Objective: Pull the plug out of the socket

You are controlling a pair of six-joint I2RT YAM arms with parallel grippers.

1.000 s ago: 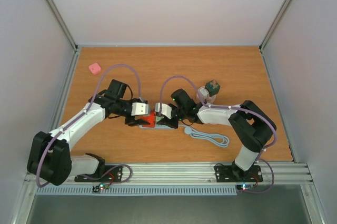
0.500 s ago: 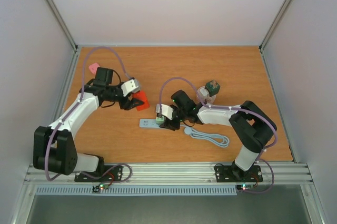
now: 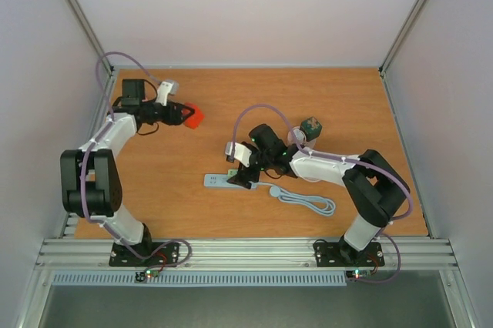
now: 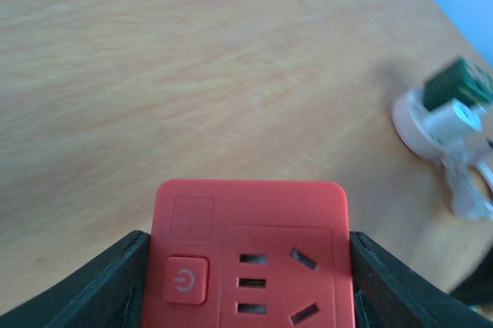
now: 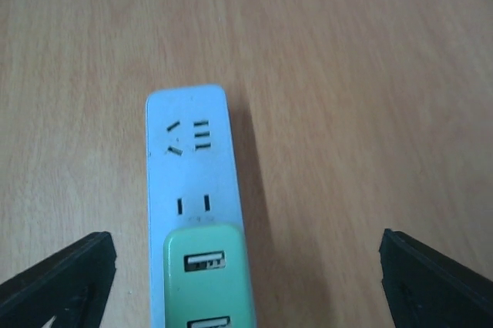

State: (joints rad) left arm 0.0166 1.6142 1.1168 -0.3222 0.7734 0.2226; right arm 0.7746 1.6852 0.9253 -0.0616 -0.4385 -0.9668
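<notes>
Nearest me a ribbed metal rail point(image 3: 246, 249) edges the worktop point(image 3: 347, 105), a smooth board with warm orange-brown wood grain. Just past it a grey cable point(image 3: 308, 202) lies in a loose flat loop on the right and runs to a long, pale, round-cornered plastic strip point(image 3: 216, 181) lying flat on the wood. The right wrist view shows slotted outlets on the strip's top face and a glossy green adapter point(image 5: 206, 266) with rectangular USB ports sitting at its near end. The right pincer point(image 5: 243, 242) hangs over that end, released. Its matte black fingers point(image 5: 62, 274) are spread wide to either side of the strip and touch nothing.

A little beyond, right of centre, stands a small white round holder point(image 3: 301, 138) with a dark green block point(image 3: 311, 125) at it. In the left wrist view it is blurred.

Farthest off, near the back left corner, the left pincer point(image 4: 250, 282) is clenched on the plug point(image 3: 193, 116), a boxy red plastic cube with softly rounded corners. The black fingers point(image 4: 108, 282) press its two sides. Its face point(image 4: 250, 259) carries a raised square power button and a set of slots. The plug is clear of the strip and well apart from it, held above bare wood.
</notes>
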